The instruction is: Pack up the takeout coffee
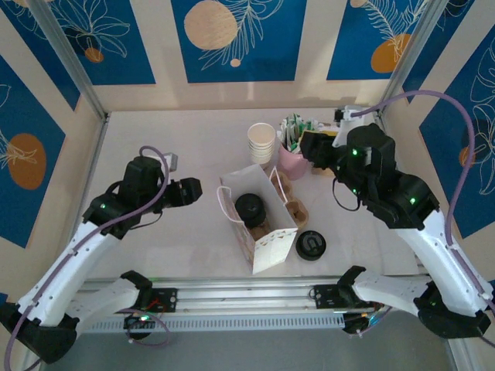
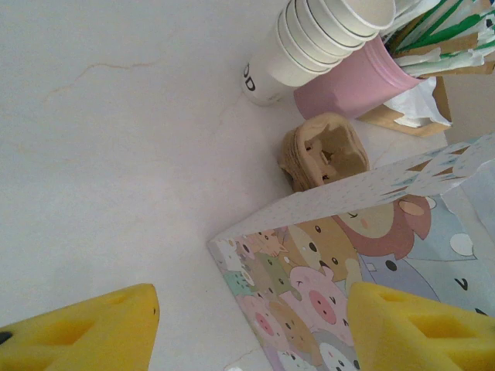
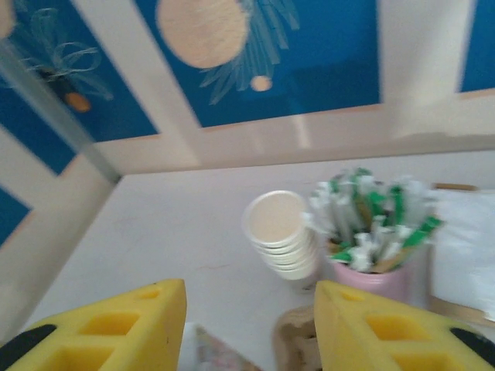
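A paper bag [image 1: 263,232] printed with cartoon animals stands open at the table's middle. Inside it sits a coffee cup with a black lid [image 1: 249,207]. A loose black lid [image 1: 310,245] lies on the table to the bag's right. My left gripper [image 1: 189,192] hovers just left of the bag, open and empty; in the left wrist view the bag's printed side [image 2: 348,270] lies between and beyond its gripper [image 2: 251,332]. My right gripper [image 1: 313,147] hangs open above the pink holder [image 1: 292,160]; from the right wrist view its gripper [image 3: 249,328] frames the cup stack [image 3: 280,232].
A stack of white paper cups [image 1: 261,143] stands behind the bag, beside the pink holder of green-wrapped sticks [image 2: 348,85]. Brown cardboard carriers [image 1: 294,205] lie against the bag's right side. Napkins [image 3: 464,247] sit at the far right. Walls close in on three sides.
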{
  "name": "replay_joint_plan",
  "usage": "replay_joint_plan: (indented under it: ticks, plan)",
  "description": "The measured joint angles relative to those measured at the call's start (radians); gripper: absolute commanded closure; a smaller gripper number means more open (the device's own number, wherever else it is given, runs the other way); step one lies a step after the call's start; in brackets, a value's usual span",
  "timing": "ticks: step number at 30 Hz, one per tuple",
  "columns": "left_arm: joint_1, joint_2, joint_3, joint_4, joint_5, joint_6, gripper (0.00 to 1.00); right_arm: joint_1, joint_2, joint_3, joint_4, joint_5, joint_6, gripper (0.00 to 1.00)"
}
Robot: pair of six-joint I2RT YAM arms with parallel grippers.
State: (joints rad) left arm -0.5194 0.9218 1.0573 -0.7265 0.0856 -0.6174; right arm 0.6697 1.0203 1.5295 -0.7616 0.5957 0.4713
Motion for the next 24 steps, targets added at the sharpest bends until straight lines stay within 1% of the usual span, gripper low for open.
replay_joint_plan:
  ticks: [2, 5, 9, 12, 15, 17, 20, 24]
  plan:
    - [0.0, -0.011, 0.001, -0.003, -0.014, 0.003, 0.34, -0.072, -0.002, -0.016, -0.013, -0.02, -0.008, 0.49]
    - [-0.001, -0.019, 0.003, -0.019, -0.025, 0.007, 0.34, -0.212, 0.005, -0.06, -0.017, -0.097, -0.011, 0.51]
    - [-0.001, -0.025, 0.012, -0.042, -0.037, 0.013, 0.34, -0.38, 0.044, -0.134, -0.007, -0.213, -0.004, 0.58]
    - [-0.001, -0.031, 0.019, -0.056, -0.043, 0.018, 0.34, -0.462, 0.092, -0.17, 0.01, -0.291, 0.005, 0.61]
    - [-0.001, -0.036, 0.023, -0.071, -0.047, 0.021, 0.35, -0.514, 0.145, -0.181, 0.043, -0.358, 0.009, 0.66]
    - [-0.001, -0.037, 0.024, -0.079, -0.047, 0.023, 0.35, -0.533, 0.179, -0.181, 0.067, -0.393, 0.003, 0.67]
    - [-0.001, -0.036, 0.025, -0.086, -0.047, 0.025, 0.35, -0.539, 0.241, -0.169, 0.089, -0.429, -0.019, 0.68]
    - [-0.001, -0.035, 0.029, -0.099, -0.047, 0.025, 0.35, -0.539, 0.359, -0.094, 0.088, -0.467, -0.059, 0.68]
